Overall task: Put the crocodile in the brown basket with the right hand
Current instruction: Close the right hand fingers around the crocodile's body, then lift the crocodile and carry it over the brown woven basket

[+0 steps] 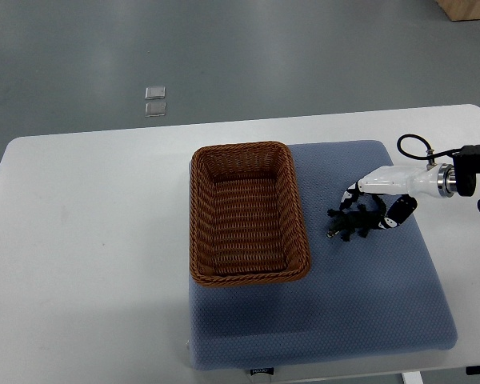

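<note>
A small dark crocodile toy point(350, 223) lies on the blue mat point(368, 304), just right of the brown wicker basket point(200, 240). My right hand point(374, 206), white with black fingers, comes in from the right edge and sits over the crocodile's right end. Its fingers curl around the toy's tail side, touching it. The toy still rests on the mat. The basket holds nothing and stands upright, its long side running away from me. The left arm does not show.
The mat lies on a white table point(88, 264) with rounded corners. Two small clear squares point(155, 102) lie on the grey floor beyond the table. A wooden box corner point(468, 8) shows at the top right.
</note>
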